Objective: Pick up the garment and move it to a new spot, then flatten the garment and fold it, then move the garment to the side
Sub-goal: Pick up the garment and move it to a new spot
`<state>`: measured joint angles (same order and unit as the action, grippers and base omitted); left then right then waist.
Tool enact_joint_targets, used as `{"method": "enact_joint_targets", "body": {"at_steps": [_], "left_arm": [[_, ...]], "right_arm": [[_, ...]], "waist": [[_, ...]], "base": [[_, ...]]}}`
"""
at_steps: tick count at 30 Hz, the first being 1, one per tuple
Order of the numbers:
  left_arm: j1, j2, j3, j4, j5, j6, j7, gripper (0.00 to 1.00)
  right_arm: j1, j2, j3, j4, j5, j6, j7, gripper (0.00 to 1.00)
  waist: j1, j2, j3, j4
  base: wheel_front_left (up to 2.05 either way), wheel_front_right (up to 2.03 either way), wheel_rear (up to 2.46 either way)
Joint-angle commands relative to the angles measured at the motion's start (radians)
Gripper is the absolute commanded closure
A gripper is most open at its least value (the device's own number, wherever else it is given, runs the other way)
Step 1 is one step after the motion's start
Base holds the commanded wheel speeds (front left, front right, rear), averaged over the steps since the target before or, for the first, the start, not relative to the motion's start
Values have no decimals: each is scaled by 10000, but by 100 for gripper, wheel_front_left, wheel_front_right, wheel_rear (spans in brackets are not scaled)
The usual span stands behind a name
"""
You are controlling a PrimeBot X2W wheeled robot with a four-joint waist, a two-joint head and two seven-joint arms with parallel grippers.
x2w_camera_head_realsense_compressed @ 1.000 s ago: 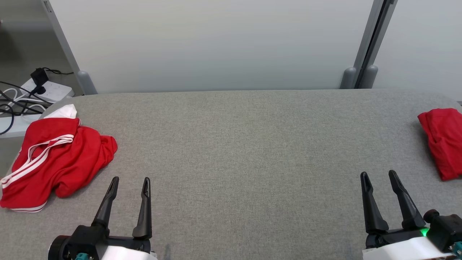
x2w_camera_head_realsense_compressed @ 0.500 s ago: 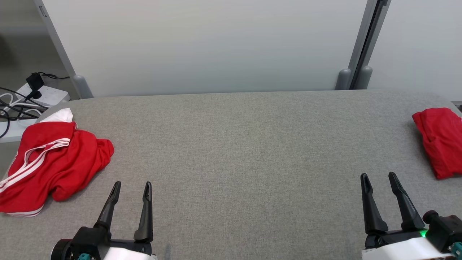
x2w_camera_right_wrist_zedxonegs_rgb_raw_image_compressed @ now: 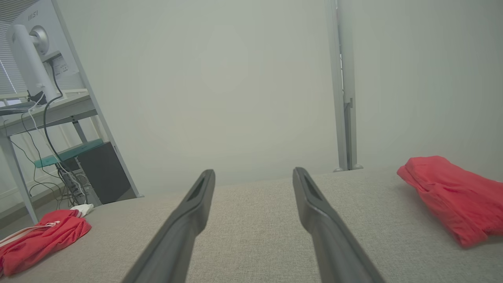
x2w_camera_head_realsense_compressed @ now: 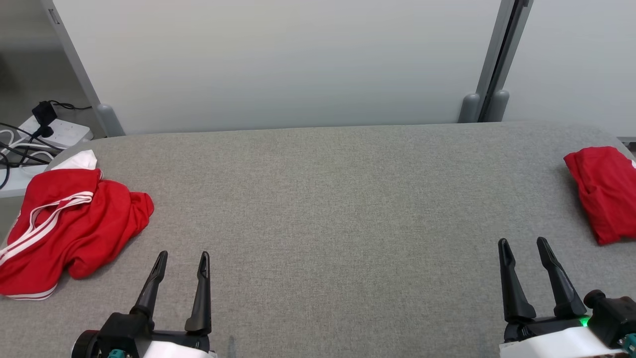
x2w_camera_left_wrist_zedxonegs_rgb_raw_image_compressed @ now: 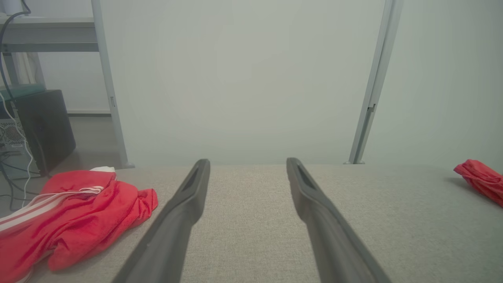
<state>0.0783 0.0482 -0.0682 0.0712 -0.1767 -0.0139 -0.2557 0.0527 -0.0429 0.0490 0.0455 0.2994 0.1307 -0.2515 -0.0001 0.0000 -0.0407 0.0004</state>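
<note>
Both arms low at the near edge of the grey worktop (x2w_camera_head_realsense_compressed: 323, 199), and neither one has hold of anything. The left claw (x2w_camera_head_realsense_compressed: 183, 254) sits with its two dark fingers spread apart and pointing away across the cloth surface, bare fabric between them. The right claw (x2w_camera_head_realsense_compressed: 522, 241) is the same over on the far side, fingers parted and empty, a small green light glowing at its base. The crumpled red garment (x2w_camera_head_realsense_compressed: 74, 223), the one with white stripes and a bit of white showing at its far end, lies heaped at the left edge of the worktop, just beyond and to the outside of the left claw and not touching it. Over at the right edge there's a folded red garment (x2w_camera_head_realsense_compressed: 603, 191), lying flat, beyond the right claw and clear of it. The whole middle stretch is plain grey. Off the left end, a white power strip (x2w_camera_head_realsense_compressed: 59, 132) with dark cables; behind, a pale partition (x2w_camera_head_realsense_compressed: 278, 59).
</note>
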Motion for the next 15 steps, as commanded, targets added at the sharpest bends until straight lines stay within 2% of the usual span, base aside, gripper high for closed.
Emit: {"method": "enact_joint_targets", "body": {"at_steps": [1,15], "left_arm": [[-309,20,279,-259,-58,-45,-61,0],[-410,20,283,-558,-107,170,-61,0]], "right_arm": [[-137,-83,216,-267,-93,0,-103,0],[-224,-76,432,-417,-112,0,-103,0]], "waist": [[1,0,27,31],[1,0,279,1018]], "base": [[0,0,0],[0,0,0]]}}
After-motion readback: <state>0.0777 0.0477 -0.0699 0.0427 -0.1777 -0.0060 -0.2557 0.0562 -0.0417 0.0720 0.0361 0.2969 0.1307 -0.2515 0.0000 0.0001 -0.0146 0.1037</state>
